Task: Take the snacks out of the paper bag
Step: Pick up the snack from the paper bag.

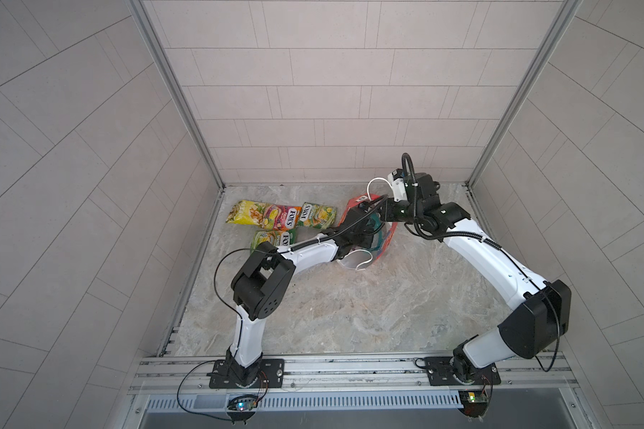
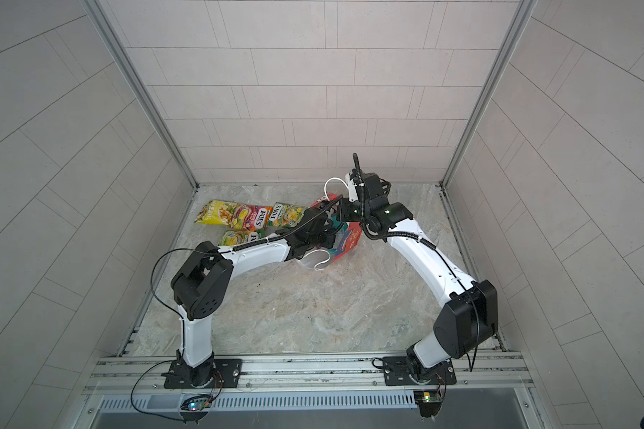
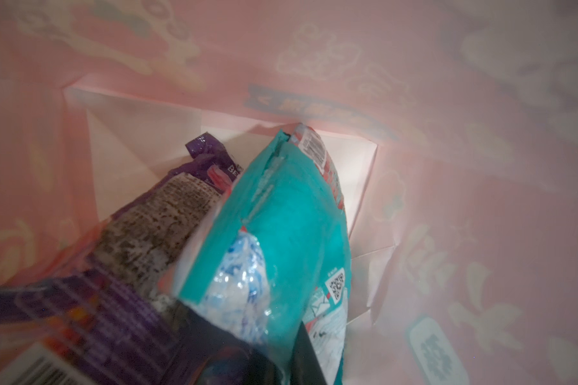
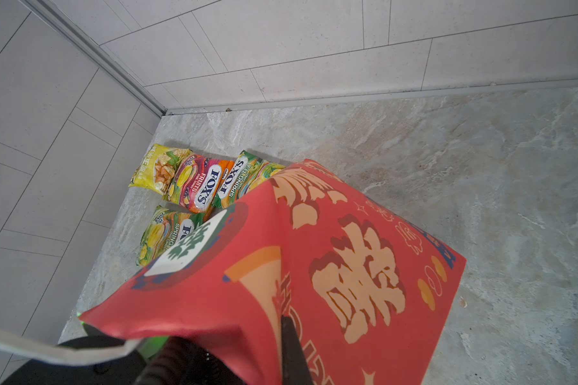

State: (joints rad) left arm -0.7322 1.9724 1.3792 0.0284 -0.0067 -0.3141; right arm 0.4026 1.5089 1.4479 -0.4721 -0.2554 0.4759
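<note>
The red paper bag (image 1: 384,240) (image 2: 350,243) (image 4: 347,266) leans at the back of the table, mouth toward the arms. My right gripper (image 4: 281,333) is shut on its rim fold (image 1: 383,208). My left gripper (image 3: 274,346) reaches inside the bag and is shut on a teal packet (image 3: 291,226); a purple packet (image 3: 141,240) lies beside it. Outside, left of the bag, lie several snacks: a yellow one (image 1: 244,212) (image 4: 157,166), a pink-orange one (image 1: 279,217) (image 4: 201,186) and two green ones (image 1: 316,215) (image 1: 272,239).
The loose packets sit near the back-left corner where the tiled walls (image 1: 186,111) meet the marble tabletop (image 1: 350,315). White cord handles (image 1: 376,184) (image 1: 357,260) stick out of the bag. An aluminium rail (image 1: 350,367) with both arm bases runs along the front.
</note>
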